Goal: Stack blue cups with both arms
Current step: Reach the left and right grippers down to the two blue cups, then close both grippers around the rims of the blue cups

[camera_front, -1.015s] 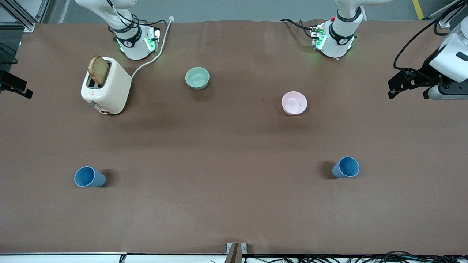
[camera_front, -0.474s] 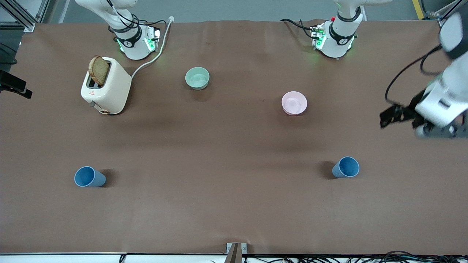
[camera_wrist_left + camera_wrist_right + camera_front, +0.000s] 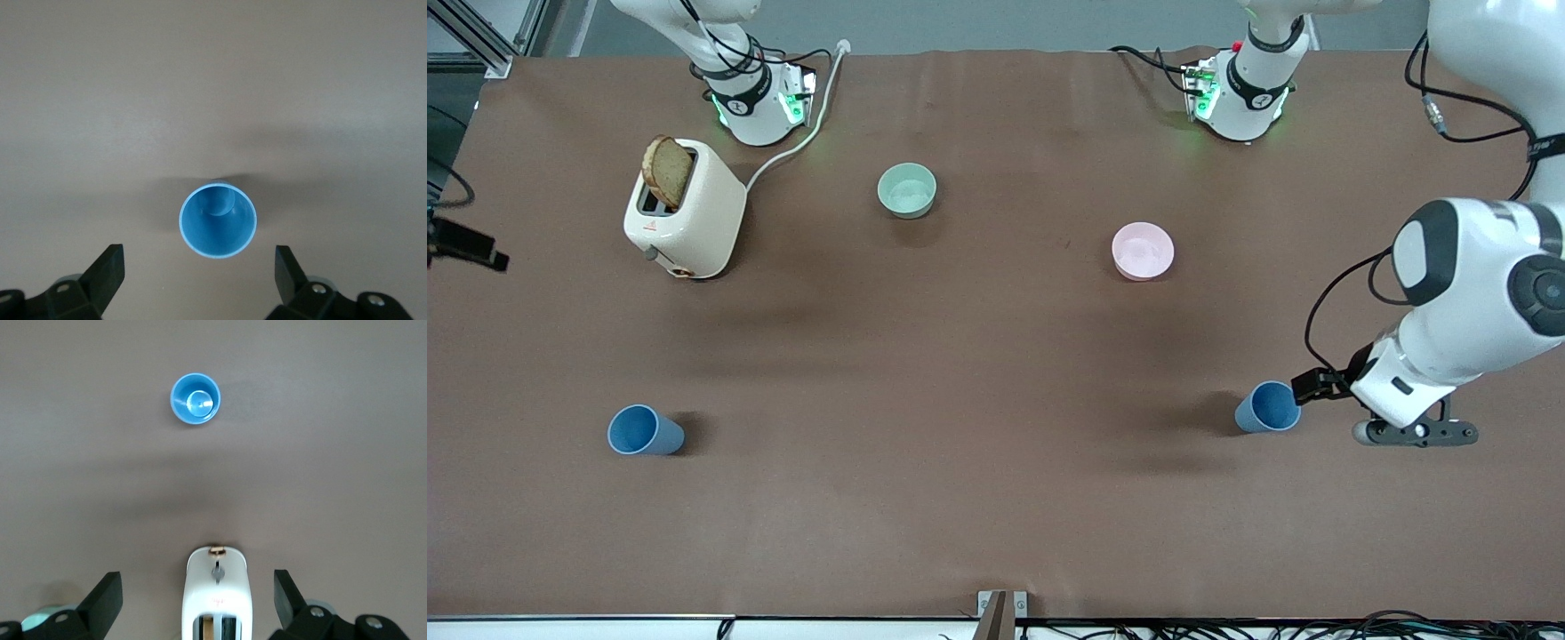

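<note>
Since the earlier frames the left arm has swung down from the table's edge at its own end, and the left claw (image 3: 1303, 388) now sits just beside the blue cup at the left arm's end (image 3: 1268, 407), at that cup's 3 o'clock in the front view. In the left wrist view the left claw (image 3: 199, 270) has its fingers spread wide with nothing between them, and the same cup (image 3: 217, 221) stands upright just ahead of the gap, not yet enclosed. The right claw (image 3: 197, 597) is also spread and empty; it is poised above the white toaster (image 3: 217, 593), and the front view shows only a dark part at the frame's 9 o'clock edge, probably this claw. The blue cup at the right arm's end (image 3: 643, 430) stands upright at the toaster's 6 o'clock in the front view, well apart from the first cup. The mint-green bowl (image 3: 907, 189) and pink bowl (image 3: 1143, 251) lie at roughly 12 o'clock from the midpoint between the cups. Progress assessment: no cup is gripped or lifted, and both rest on the table (image 3: 978, 373). Remaining: grip each cup, bring them together, and nest one in the other.
</note>
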Robot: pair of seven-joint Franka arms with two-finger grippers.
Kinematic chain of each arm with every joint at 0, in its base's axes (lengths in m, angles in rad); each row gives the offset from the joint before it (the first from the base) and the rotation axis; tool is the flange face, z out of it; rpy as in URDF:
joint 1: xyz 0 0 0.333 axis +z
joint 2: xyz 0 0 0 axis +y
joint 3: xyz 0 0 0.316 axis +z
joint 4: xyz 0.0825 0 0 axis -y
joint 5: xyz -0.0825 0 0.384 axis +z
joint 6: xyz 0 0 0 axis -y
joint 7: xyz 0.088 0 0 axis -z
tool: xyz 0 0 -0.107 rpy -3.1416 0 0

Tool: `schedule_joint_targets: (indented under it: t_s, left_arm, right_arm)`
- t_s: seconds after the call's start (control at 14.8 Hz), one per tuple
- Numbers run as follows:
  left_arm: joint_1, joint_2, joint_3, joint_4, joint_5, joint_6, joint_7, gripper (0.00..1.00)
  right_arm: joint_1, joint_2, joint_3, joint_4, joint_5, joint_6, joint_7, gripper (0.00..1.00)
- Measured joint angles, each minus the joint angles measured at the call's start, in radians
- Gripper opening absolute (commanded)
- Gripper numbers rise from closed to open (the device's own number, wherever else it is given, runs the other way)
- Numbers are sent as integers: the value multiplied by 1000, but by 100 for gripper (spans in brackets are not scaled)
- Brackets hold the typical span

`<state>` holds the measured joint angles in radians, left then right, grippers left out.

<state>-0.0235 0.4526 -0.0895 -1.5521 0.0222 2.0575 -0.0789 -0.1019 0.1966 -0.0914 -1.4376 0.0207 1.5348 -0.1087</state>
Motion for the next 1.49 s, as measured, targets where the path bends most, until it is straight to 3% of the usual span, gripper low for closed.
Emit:
schedule_joint_targets:
  t_s: [0.27, 0.54, 0.68, 0.74, 1.08, 1.42, 1.49]
  left_arm:
    - [46, 74, 2, -1, 9, 10, 15, 78]
    - [63, 139, 1, -3, 9, 14, 35, 76]
    - [56, 150, -1, -3, 9, 15, 35, 69]
    - [52, 155, -2, -4, 9, 15, 35, 60]
    - [46, 195, -6, -4, 9, 16, 34, 0]
    - [32, 196, -14, 14, -42, 18, -29, 0]
    - [22, 191, -22, 19, -49, 17, -49, 0]
  right_arm:
    - [-19, 162, 0, 0, 29, 157, 0, 100]
    - [-23, 277, 2, 1, 46, 289, -3, 100]
    - [-23, 344, 4, 0, 52, 343, -8, 100]
    - [-21, 376, 6, 1, 54, 373, -11, 100]
    - [-7, 470, 12, 3, 54, 522, -45, 100]
    - [-7, 508, 12, -5, 54, 632, -84, 92]
    - [-7, 516, 12, -19, 55, 672, -95, 84]
